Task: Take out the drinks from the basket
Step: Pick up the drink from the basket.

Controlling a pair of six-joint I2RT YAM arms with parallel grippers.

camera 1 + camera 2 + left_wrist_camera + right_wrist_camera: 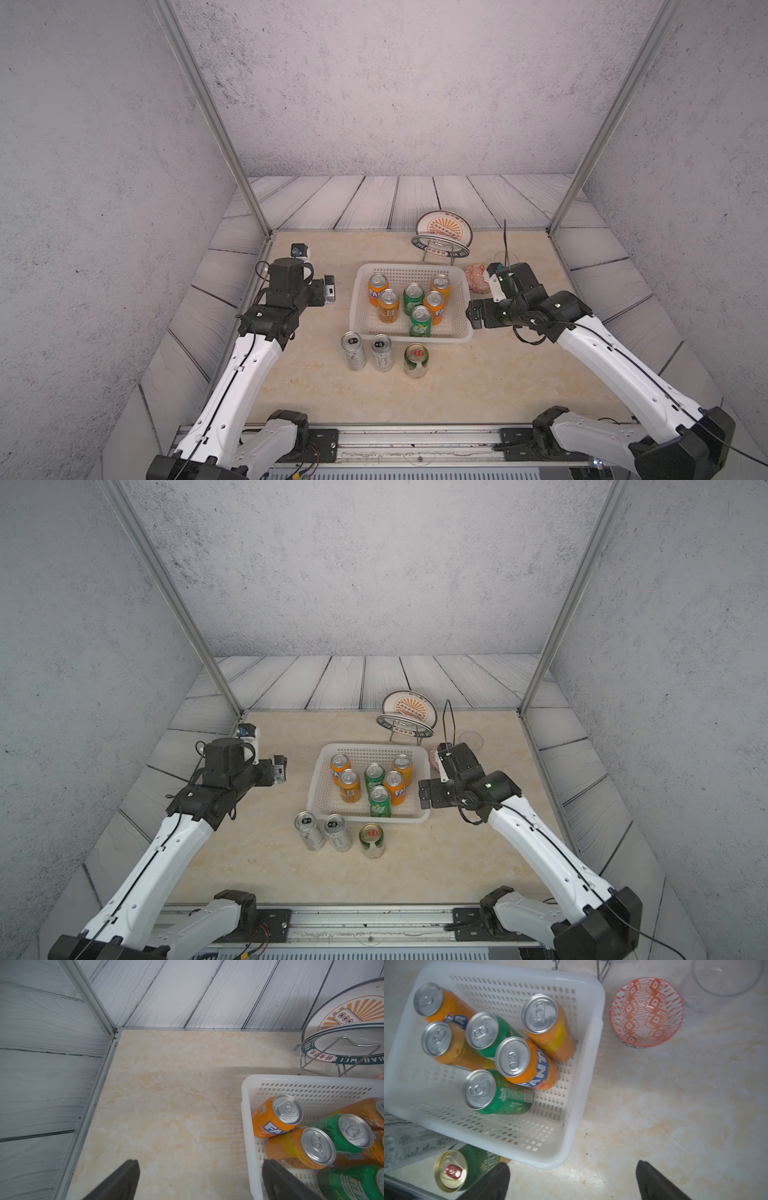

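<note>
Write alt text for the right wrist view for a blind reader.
A white basket holds four orange cans and two green cans, all standing. Outside it, on a beige table, are a gold-topped green can, a red-patterned bowl and a clear glass. The open right tool shows two dark fingertips at the frame's edge, holding nothing.

White left arm [232, 386] and right arm [623, 374], black joints, black cables.

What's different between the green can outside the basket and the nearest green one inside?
The outside green can has a gold top with red tab and stands on the table; the inside green can has a silver top and stands in the basket. Both are upright.
</note>
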